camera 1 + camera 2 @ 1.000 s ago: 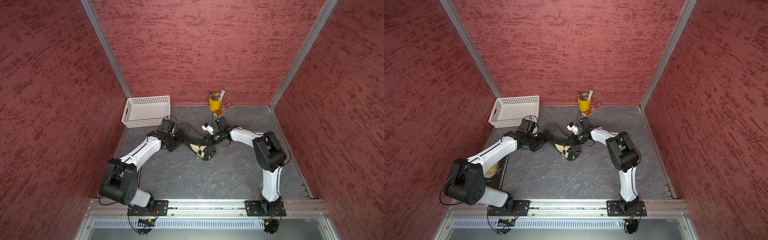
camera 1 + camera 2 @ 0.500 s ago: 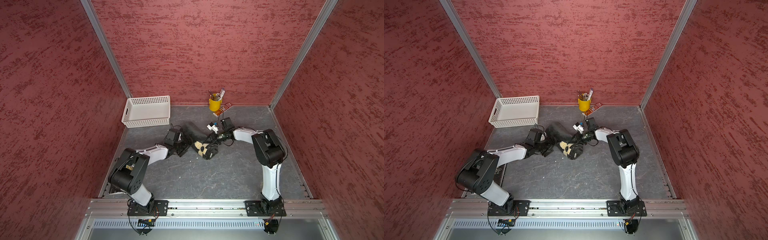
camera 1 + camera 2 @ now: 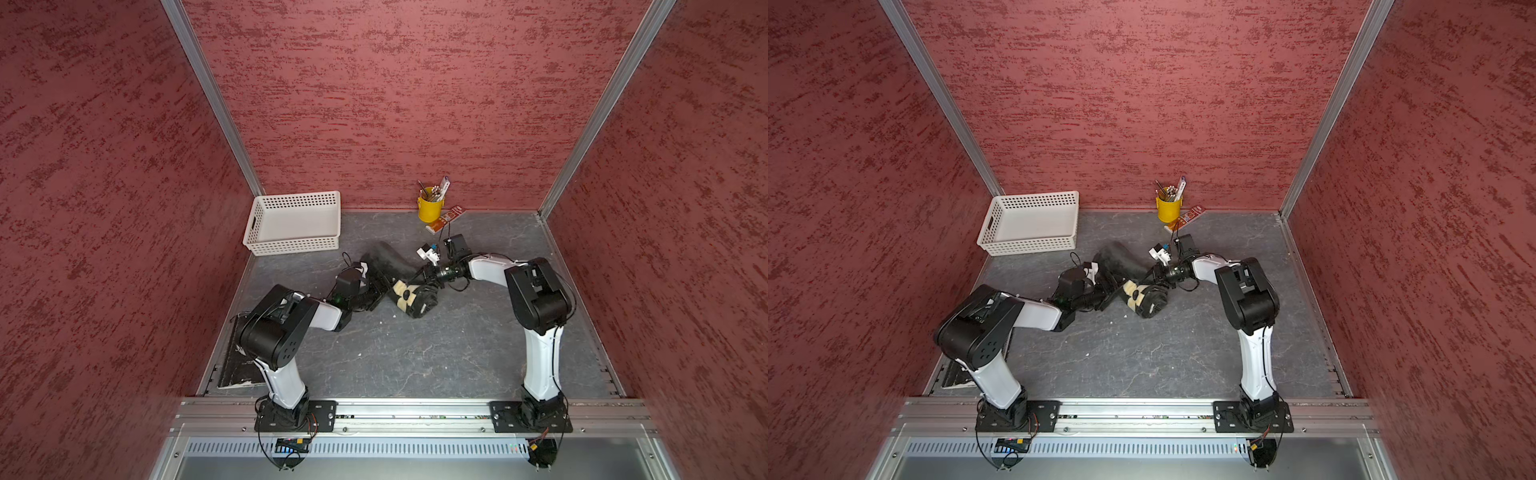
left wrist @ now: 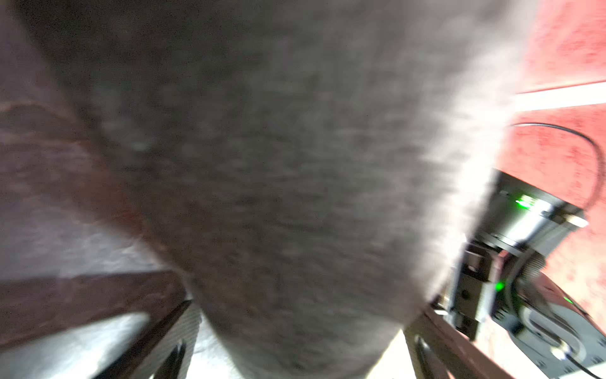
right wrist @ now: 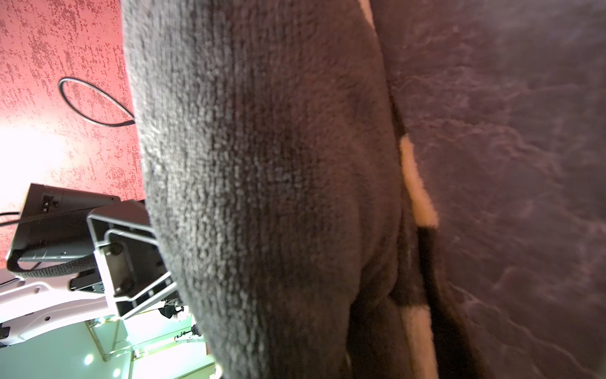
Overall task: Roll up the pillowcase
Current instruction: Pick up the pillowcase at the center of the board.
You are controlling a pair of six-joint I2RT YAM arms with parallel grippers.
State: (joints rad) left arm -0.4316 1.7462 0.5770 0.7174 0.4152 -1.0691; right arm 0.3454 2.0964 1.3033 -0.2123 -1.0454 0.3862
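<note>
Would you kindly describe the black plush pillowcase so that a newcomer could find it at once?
Start at the white perforated plastic basket in the grey table's far left corner. Nearer the middle from it lies the black plush pillowcase. It alone is soft, with cream motifs on its rolled end.

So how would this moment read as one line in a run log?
black plush pillowcase with cream motifs: rolled on grey table | left gripper: open, astride roll | right gripper: at roll, grip unclear
</note>
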